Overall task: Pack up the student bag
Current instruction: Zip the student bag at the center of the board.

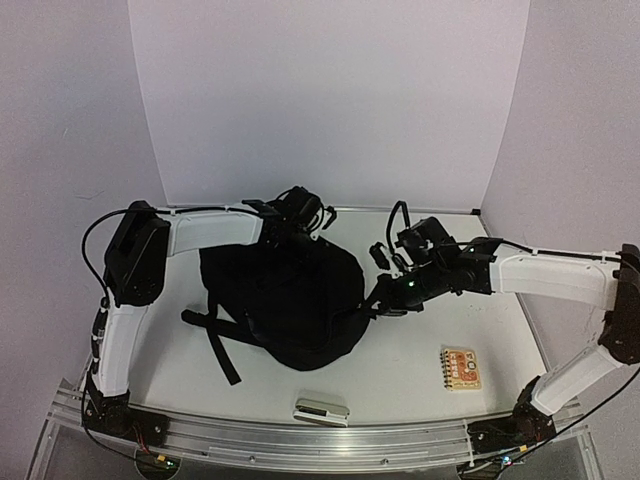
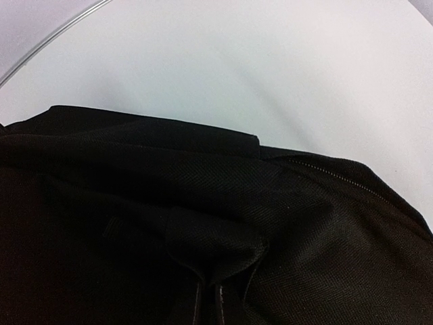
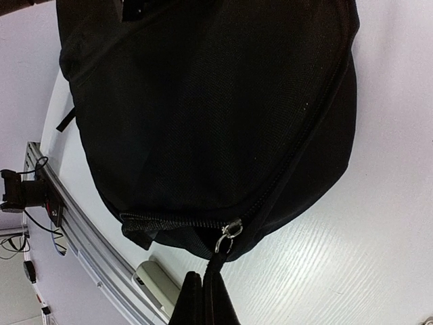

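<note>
The student bag (image 1: 285,300), a big black backpack, lies in the middle of the table with its straps (image 1: 215,340) trailing to the left. My left gripper (image 1: 298,228) is at the bag's far top edge. In the left wrist view it (image 2: 208,298) is shut on a fold of black bag fabric (image 2: 213,244). My right gripper (image 1: 383,297) is at the bag's right side. In the right wrist view it (image 3: 205,281) is shut on the black zipper pull hanging from the silver ring (image 3: 229,233) of the zipper (image 3: 291,156).
A small spiral notepad (image 1: 460,367) lies at the front right. A pale grey case (image 1: 322,410) sits by the front rail, and it (image 3: 159,284) also shows in the right wrist view. White walls enclose the table.
</note>
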Tool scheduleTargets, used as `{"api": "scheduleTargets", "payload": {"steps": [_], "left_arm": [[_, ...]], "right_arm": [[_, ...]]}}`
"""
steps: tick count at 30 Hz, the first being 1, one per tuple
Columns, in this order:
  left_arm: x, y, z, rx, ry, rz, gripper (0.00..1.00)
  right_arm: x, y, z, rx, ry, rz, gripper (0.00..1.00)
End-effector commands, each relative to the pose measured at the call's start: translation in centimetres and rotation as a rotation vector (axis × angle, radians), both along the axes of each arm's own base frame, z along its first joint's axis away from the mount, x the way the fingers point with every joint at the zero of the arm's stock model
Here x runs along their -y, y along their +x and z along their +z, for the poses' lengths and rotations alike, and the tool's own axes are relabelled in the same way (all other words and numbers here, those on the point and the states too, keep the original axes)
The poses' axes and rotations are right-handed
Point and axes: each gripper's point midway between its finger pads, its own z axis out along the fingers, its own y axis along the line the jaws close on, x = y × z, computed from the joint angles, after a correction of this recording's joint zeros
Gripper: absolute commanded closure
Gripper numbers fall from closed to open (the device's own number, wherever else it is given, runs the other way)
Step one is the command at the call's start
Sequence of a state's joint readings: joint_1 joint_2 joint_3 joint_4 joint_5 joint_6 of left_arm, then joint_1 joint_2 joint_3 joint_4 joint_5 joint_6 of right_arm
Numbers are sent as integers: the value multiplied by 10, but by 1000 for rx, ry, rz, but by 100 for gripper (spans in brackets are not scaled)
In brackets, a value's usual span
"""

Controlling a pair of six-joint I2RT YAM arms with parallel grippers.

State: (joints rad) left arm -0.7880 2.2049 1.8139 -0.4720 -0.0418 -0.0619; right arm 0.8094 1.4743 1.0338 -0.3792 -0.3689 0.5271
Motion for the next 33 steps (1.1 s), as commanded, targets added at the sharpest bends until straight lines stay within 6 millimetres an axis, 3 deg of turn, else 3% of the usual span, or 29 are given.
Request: {"api": "scheduleTargets", "payload": {"steps": [1, 4, 8, 13, 16, 18, 22, 25, 30, 33], "left_arm": [[-15, 34, -1, 5, -46, 97, 100], [-9, 30, 5, -13, -85, 37, 93], [2, 8, 26, -53, -160, -74, 65], [-6, -20, 54, -82, -223, -67, 42], [-12, -41, 72, -79, -242, -39, 36], [-15, -54, 83, -68, -245, -4, 31], [-11, -83, 106, -9, -215, 55, 28], [3, -114, 117, -46, -231, 56, 29], [36, -173, 108, -167, -272, 1, 33], [46, -194, 99, -228, -280, -5, 33]], "right_arm": [[-9, -32, 18, -32, 47, 47, 100], [-8, -27, 19, -20, 38, 9, 100], [-15, -16, 28, -5, 59, -34, 98], [-9, -1, 33, 48, 30, -100, 65], [8, 13, 39, 93, 2, -172, 54], [24, 27, 41, 102, -5, -233, 51], [56, 50, 34, 103, -23, -311, 48], [72, 65, 28, 123, -55, -343, 47], [82, 78, 21, 137, -79, -365, 46], [81, 80, 15, 130, -73, -360, 46]]}}
